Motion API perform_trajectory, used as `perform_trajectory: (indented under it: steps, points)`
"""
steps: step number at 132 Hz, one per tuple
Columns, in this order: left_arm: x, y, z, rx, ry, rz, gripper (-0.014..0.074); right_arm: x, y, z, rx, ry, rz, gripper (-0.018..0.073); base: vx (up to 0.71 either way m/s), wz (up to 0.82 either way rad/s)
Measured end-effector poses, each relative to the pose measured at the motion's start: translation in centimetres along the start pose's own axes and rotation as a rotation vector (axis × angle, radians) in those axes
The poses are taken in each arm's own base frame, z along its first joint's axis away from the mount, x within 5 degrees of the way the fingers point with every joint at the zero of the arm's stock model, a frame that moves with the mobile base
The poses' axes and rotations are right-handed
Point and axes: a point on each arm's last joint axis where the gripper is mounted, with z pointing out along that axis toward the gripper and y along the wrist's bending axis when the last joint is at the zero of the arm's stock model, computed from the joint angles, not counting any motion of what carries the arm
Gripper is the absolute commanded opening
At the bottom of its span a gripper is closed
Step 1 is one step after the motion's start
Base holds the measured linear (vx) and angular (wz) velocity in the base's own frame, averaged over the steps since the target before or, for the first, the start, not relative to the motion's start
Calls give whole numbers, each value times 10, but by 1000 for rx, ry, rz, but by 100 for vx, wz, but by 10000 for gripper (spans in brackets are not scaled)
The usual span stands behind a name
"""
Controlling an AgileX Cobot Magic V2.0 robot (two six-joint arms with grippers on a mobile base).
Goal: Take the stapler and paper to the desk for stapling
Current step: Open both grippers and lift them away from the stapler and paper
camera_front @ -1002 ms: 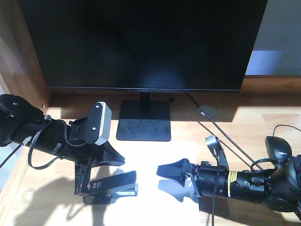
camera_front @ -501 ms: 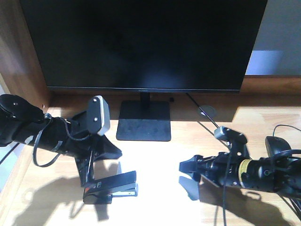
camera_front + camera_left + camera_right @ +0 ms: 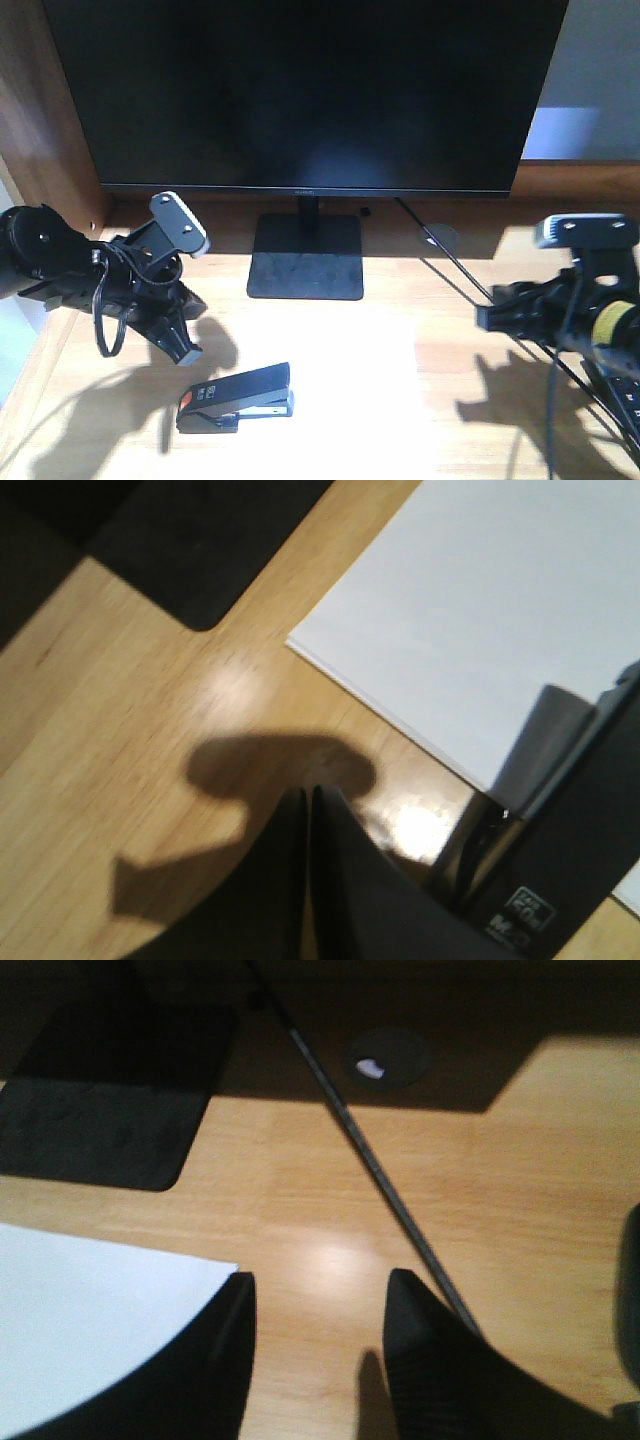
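The black stapler [image 3: 238, 397], orange at its left end, lies on the desk [image 3: 100, 410] with its right end on the lower left part of the white paper [image 3: 340, 375]. My left gripper [image 3: 187, 351] hovers up and left of it, shut on nothing. In the left wrist view the shut gripper [image 3: 308, 793] hangs over bare wood, with the paper [image 3: 480, 610] and stapler [image 3: 565, 870] to the right. My right gripper [image 3: 484, 315] stands open, right of the sheet. In the right wrist view the gripper [image 3: 320, 1280] is empty, by the paper's corner [image 3: 90, 1300].
A large black monitor [image 3: 300, 90] on a flat square base [image 3: 305, 255] fills the back of the desk. A dark cable [image 3: 455, 262] runs from behind the monitor past a round grommet [image 3: 440, 237] toward my right arm. A raised dark wood panel [image 3: 35, 120] borders the left.
My left gripper has drawn away from the stapler and shut. My right gripper has pulled back to the right, off the paper. The stapler stays put.
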Motion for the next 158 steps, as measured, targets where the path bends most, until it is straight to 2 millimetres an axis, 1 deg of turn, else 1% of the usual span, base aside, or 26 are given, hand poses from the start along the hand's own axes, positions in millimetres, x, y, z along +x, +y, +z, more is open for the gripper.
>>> perform_trajectory:
  steps: [1, 14, 15, 21, 38, 58, 64, 65, 69, 78, 79, 88, 94, 95, 106, 112, 113, 130, 131, 143, 158]
  points:
    - [0, 0, 0, -3, 3, -5, -6, -1, -1, -2, 9, -7, -3, 134, 0, 0]
    - [3, 5, 0, -58, 26, -89, -6, -7, -5, -14, 58, -52, -15, 40, 0, 0]
    - [3, 5, -1, -62, 26, -95, -6, -8, -5, -15, 64, -58, -17, 17, 0, 0]
    - [3, 7, -1, -86, 31, -132, -6, -10, -7, -20, 79, -76, -20, -16, 0, 0]
    - [3, 11, -11, -163, -5, -190, -6, -13, -9, -33, 104, -121, -24, -10, 0, 0]
    - [6, 8, -32, -258, -130, -218, -6, -19, -9, -50, 108, -192, -24, -9, 0, 0]
    - [11, 4, -38, -281, -162, -219, -6, -21, -9, -55, 107, -214, -24, -8, 0, 0]
    - [11, 3, -42, -295, -185, -218, -6, -21, -9, -57, 106, -222, -24, -8, 0, 0]
    - [14, 1, -47, -310, -207, -217, -6, -22, -9, -61, 107, -237, -25, -8, 0, 0]
    - [23, -5, -54, -335, -242, -215, -6, -25, -8, -70, 105, -274, -31, -8, 0, 0]
    - [24, -7, -58, -347, -262, -213, -6, -25, -8, -72, 104, -283, -31, -8, 0, 0]
    - [33, -13, -69, -375, -308, -209, -6, -25, -8, -81, 104, -318, -42, -7, 0, 0]
    - [39, -18, -75, -391, -335, -206, -6, -22, -8, -88, 103, -340, -59, -7, 0, 0]
    - [40, -20, -80, -403, -357, -203, -6, -21, -8, -90, 101, -349, -62, -7, 0, 0]
    - [48, -28, -94, -432, -415, -195, -6, -13, -8, -101, 89, -384, -88, -7, 0, 0]
    - [52, -32, -102, -444, -441, -192, -6, -4, -7, -107, 78, -402, -102, -7, 0, 0]
    - [53, -34, -106, -452, -459, -189, -6, -3, -7, -109, 74, -413, -102, -7, 0, 0]
    - [65, -46, -127, -482, -536, -177, -6, 17, -6, -126, 43, -485, -118, -7, 0, 0]
    - [66, -48, -131, -489, -553, -175, -6, 19, -6, -128, 40, -494, -118, -7, 0, 0]
    - [78, -58, -143, -509, -607, -166, -6, 31, -7, -140, 35, -556, -119, -7, 0, 0]
    - [93, -71, -155, -532, -671, -156, -6, 47, -8, -148, 33, -609, -117, -7, 0, 0]
